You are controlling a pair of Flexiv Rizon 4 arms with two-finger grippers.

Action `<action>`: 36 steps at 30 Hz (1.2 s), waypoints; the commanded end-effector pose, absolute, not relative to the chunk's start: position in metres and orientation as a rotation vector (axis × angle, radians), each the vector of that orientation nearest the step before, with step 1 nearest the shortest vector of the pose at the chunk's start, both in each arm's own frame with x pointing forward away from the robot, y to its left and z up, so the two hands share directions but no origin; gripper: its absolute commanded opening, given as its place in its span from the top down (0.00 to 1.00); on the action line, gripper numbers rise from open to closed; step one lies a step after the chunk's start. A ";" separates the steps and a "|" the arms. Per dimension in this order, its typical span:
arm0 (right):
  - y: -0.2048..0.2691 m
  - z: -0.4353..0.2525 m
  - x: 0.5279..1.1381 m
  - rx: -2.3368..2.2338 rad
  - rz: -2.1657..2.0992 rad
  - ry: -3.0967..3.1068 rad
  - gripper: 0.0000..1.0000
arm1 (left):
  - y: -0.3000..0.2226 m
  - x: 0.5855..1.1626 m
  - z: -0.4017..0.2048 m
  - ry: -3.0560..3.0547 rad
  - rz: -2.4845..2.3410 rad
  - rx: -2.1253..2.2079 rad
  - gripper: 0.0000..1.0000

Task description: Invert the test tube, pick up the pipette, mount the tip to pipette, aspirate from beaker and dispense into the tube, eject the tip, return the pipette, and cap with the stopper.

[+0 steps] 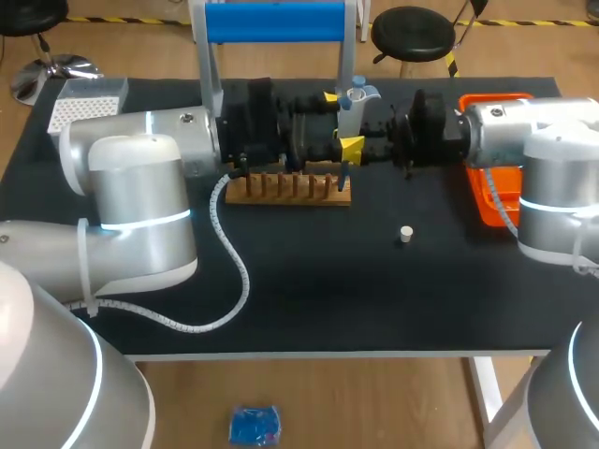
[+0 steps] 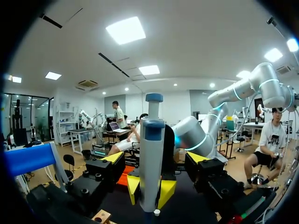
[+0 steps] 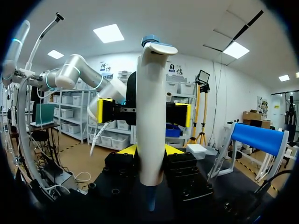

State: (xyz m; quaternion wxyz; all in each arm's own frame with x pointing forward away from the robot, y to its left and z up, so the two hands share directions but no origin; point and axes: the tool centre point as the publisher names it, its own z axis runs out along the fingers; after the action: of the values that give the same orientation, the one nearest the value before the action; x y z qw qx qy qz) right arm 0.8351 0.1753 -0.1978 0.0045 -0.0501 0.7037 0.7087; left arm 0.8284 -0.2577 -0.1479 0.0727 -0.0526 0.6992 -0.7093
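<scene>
1. The black table (image 1: 309, 299) fills the view. My left arm (image 1: 140, 178) comes in from the left and my right arm (image 1: 552, 159) from the right.
2. The left gripper (image 1: 329, 131) and the right gripper (image 1: 379, 138) face each other over the table's far middle. The pipette (image 1: 354, 105) stands upright between them.
3. A wooden rack (image 1: 288, 190) lies on the table just in front of the left gripper.
4. 1 small white stopper (image 1: 406, 234) stands alone, right of the rack and apart from it.
5. An orange tray (image 1: 489, 201) sits at the right, partly hidden by the right arm.
6. A white tip box (image 1: 82, 105) sits at the far left corner.
7. A stand with a blue bar (image 1: 276, 22) rises at the far edge.
</scene>
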 end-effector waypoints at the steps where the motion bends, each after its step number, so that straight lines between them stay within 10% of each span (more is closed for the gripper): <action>1: 0.176 -0.197 0.834 -0.153 2.217 2.202 1.00 | -0.259 0.828 -0.149 2.097 -2.130 -0.160 1.00; 16: 0.176 -0.196 0.836 -0.143 2.217 2.193 1.00 | -0.259 0.828 -0.149 2.097 -2.130 -0.160 1.00; 17: 0.176 -0.196 0.836 -0.144 2.217 2.193 0.91 | -0.259 0.828 -0.149 2.097 -2.130 -0.160 1.00; 19: 0.175 -0.196 0.836 -0.139 2.209 2.196 0.11 | -0.259 0.828 -0.149 2.097 -2.130 -0.160 1.00; 20: 0.175 -0.195 0.836 -0.139 2.206 2.196 0.00 | -0.259 0.828 -0.149 2.097 -2.130 -0.160 1.00; 36: 0.131 -0.199 0.854 -0.113 2.096 2.213 0.00 | -0.259 0.828 -0.149 2.097 -2.130 -0.160 1.00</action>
State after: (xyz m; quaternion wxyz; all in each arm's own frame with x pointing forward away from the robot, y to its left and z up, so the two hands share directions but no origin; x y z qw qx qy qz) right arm 0.8561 0.1500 -0.2017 0.0436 -0.0378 0.7208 0.6907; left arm 0.8286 -0.2582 -0.1485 0.0726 -0.0526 0.6991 -0.7094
